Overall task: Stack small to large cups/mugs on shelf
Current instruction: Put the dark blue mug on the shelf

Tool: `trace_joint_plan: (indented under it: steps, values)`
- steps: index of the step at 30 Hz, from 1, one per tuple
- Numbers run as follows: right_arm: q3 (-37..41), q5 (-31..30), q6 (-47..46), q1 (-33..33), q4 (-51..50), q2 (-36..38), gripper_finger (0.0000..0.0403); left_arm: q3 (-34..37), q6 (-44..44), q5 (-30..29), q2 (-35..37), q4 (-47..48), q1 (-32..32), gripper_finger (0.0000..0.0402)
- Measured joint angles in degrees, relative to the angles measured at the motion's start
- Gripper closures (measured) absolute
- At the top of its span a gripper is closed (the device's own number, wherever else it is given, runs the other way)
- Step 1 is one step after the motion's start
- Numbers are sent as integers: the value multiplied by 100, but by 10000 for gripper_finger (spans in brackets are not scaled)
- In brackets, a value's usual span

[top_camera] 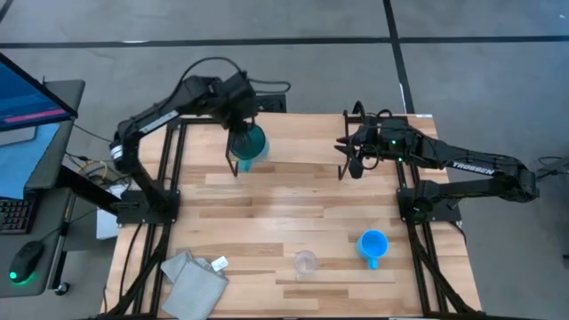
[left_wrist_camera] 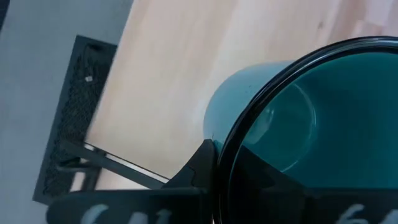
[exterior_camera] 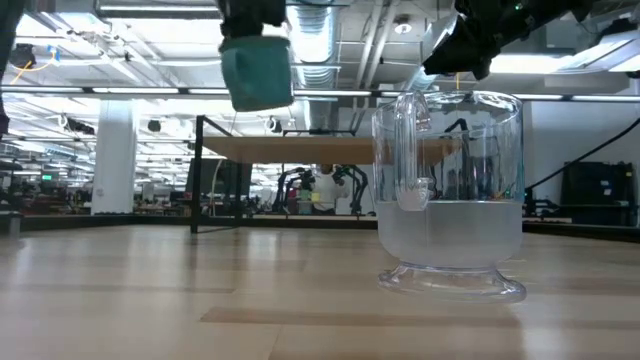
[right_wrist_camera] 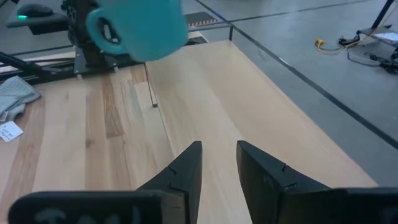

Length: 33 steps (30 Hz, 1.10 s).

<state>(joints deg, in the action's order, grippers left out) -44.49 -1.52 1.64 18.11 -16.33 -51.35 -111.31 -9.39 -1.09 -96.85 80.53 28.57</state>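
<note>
The left gripper [top_camera: 242, 133] holds the teal mug [top_camera: 249, 142] in the air above the shelf [top_camera: 293, 133], near its left end. In the left wrist view one finger sits inside the mug's rim [left_wrist_camera: 249, 124] and the other outside, so the fingers pinch the wall. The low view shows the mug [exterior_camera: 257, 70] well clear of the shelf top [exterior_camera: 300, 148], hanging at a slight tilt.

The main risk is in the set-down. A pinch on one wall lets a heavy mug swing, and if it lands tilted it may tip on release or roll toward the shelf's edge. Placed too near the left end, it could go off altogether. It also needs to end mouth-up, or the other two cannot nest inside.

The right gripper [right_wrist_camera: 217, 165] waits over the shelf's right part, its fingers slightly spread and empty. Both arms share the same narrow plank, so a sideways move by the left arm could bring the mug near the right one.

The blue mug [top_camera: 372, 245] and the clear cup [top_camera: 306, 262] stand on the table [top_camera: 267, 222] near its front edge, close together. The cup [exterior_camera: 450, 190] is hard to see and easy to misjudge in a grasp; it could slip or be knocked over. A grey cloth [top_camera: 193, 280] lies at the front left, well apart from everything.
</note>
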Motion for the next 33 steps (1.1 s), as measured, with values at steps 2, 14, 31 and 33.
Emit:
trace_joint_plan:
  steps: [2, 14, 31, 33]
  values:
    - [0, 1, -7, 0, -61, -1, 281, -264, -90, 122, -271, 158, 201, 390]
    - [0, 3, 19, -1, -163, -2, 281, -839, 367, 219, -1064, 454, 851, 390]
    - [0, 3, 178, 0, -167, -2, 281, -839, 494, 288, -1295, 409, 921, 390]
    - [0, 3, 184, -1, -167, -2, 281, -839, 497, 301, -1295, 397, 921, 388]
